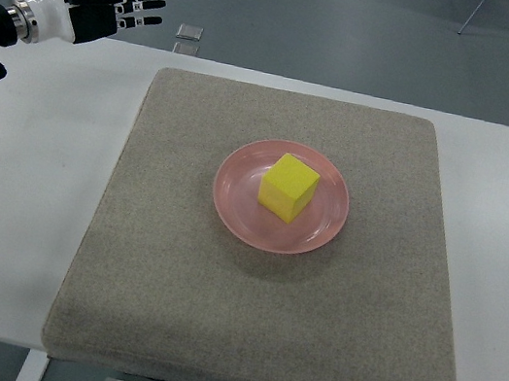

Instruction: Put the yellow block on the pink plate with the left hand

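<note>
No readable text, label or number anywhere.

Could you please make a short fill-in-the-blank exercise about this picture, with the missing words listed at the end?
1. The yellow block sits on the pink ____.
2. The pink plate lies on a grey ____ that covers the white table.
3. The left hand, at the picture's upper left, has its fingers spread and holds ____.
4. The right hand is ____ in view.

Missing words: plate; mat; nothing; not
</note>
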You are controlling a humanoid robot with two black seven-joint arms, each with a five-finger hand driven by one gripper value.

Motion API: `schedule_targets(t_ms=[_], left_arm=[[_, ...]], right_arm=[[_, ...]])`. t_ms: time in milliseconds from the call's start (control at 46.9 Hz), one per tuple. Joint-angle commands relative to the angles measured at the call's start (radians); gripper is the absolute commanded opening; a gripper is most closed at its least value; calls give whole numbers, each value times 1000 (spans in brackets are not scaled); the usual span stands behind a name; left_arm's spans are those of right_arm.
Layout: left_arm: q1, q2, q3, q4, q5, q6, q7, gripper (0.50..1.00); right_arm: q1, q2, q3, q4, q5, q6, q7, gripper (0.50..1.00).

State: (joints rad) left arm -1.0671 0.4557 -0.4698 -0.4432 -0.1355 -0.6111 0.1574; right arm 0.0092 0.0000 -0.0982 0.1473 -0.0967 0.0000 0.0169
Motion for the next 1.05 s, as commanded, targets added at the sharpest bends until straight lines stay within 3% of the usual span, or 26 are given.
schedule_targets(t_ms=[0,256,1024], left_arm=[[3,-3,-36,3,-1,0,30,994],[61,-35,-125,-18,-30,0,62,996],[98,-63,-164,-26,-36,0,57,994]], right_arm=[[0,0,2,0,0,0,0,924],[0,0,2,0,0,0,0,924],[-26,0,-5,15,-6,11,-18,924]])
